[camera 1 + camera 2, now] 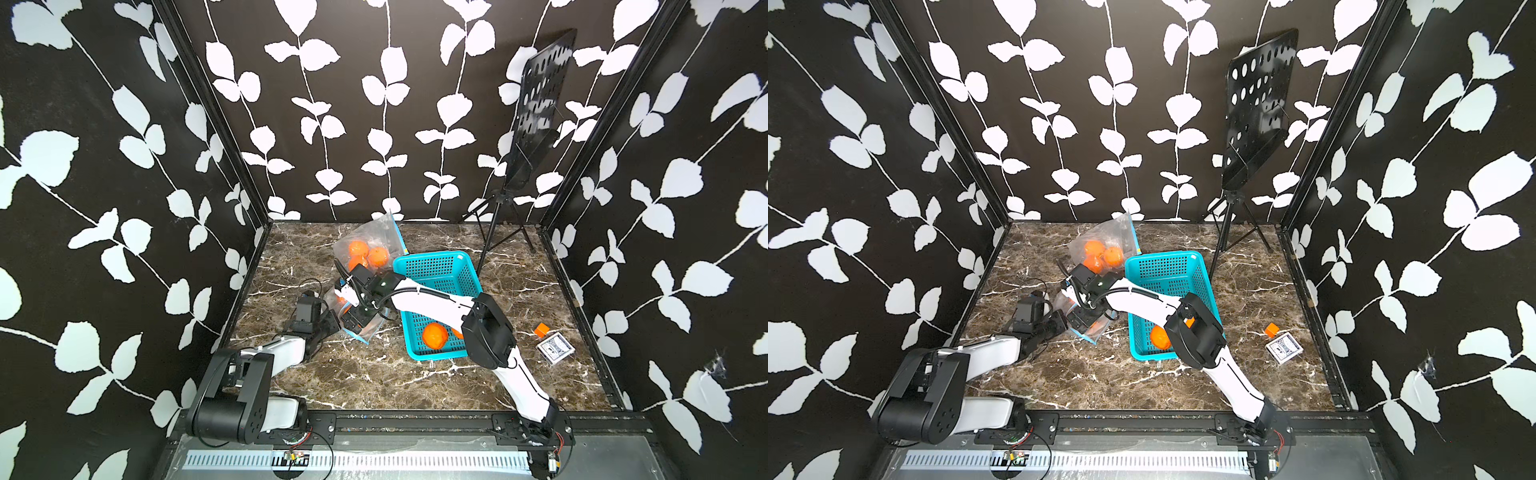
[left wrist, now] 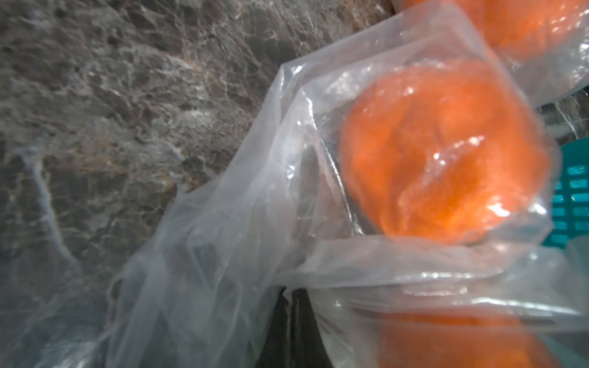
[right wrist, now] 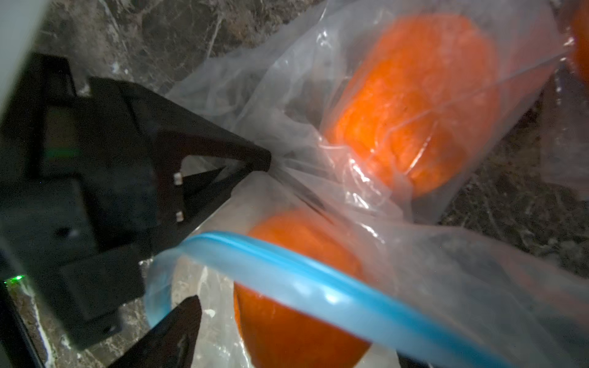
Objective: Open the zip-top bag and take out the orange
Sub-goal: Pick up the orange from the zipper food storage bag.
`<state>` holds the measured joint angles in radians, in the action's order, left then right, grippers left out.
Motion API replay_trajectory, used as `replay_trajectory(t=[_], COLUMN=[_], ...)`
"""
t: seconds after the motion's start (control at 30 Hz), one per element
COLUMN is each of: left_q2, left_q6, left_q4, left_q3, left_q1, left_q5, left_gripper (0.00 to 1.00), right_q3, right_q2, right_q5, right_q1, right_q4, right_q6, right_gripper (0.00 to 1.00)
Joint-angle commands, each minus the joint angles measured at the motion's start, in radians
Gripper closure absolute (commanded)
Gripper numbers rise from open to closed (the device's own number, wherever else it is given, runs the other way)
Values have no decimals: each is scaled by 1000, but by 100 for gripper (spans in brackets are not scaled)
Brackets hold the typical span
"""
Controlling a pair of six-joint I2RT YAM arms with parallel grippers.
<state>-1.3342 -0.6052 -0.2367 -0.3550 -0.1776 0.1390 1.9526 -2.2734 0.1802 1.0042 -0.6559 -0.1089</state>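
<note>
The clear zip-top bag (image 1: 370,330) with its blue zip strip (image 3: 318,286) lies left of the basket, its mouth gaping in the right wrist view. My left gripper (image 2: 291,293) is shut on a bunched fold of the bag's plastic, and its black fingers (image 3: 255,159) show pinching the bag in the right wrist view. One orange (image 3: 296,318) sits just inside the mouth, and another orange (image 3: 414,105) lies deeper in the plastic. My right gripper (image 3: 296,344) is open at the mouth. One of its fingers (image 3: 178,331) stands beside the near orange; the other is hidden.
A second clear bag (image 1: 368,245) holding three oranges leans at the back. The teal basket (image 1: 432,259) holds an orange (image 1: 434,335) under my right arm. A music stand (image 1: 498,232) stands at the back right. A card deck (image 1: 555,349) and an orange cube (image 1: 541,330) lie at the right.
</note>
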Motion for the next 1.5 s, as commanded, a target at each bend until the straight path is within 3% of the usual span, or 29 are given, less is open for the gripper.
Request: replay_trajectory(t=[0.0, 0.3, 0.63, 0.8, 0.9, 1.2, 1.47], left_q2=[0, -6, -36, -35, -27, -28, -66], left_q6=[6, 2, 1, -2, -2, -2, -3], left_q4=[31, 18, -2, -6, -1, 28, 17], left_q3=[-11, -8, -9, -8, -8, -17, -25], left_q1=[-7, -12, -13, -14, -14, -13, -14], left_q5=[-9, 2, 11, 12, 12, -17, -29], left_gripper=[100, 100, 100, 100, 100, 100, 100], right_q3=[-37, 46, 81, 79, 81, -21, -195], right_q2=[74, -17, -62, -69, -69, 59, 242], right_q5=[-19, -2, 68, 70, 71, 99, 177], right_q1=[7, -3, -10, -12, -15, -18, -55], right_q4=[5, -62, -50, -50, -50, 14, 118], right_q6=[-14, -10, -4, -2, -1, -16, -35], right_gripper=[14, 27, 28, 21, 31, 52, 52])
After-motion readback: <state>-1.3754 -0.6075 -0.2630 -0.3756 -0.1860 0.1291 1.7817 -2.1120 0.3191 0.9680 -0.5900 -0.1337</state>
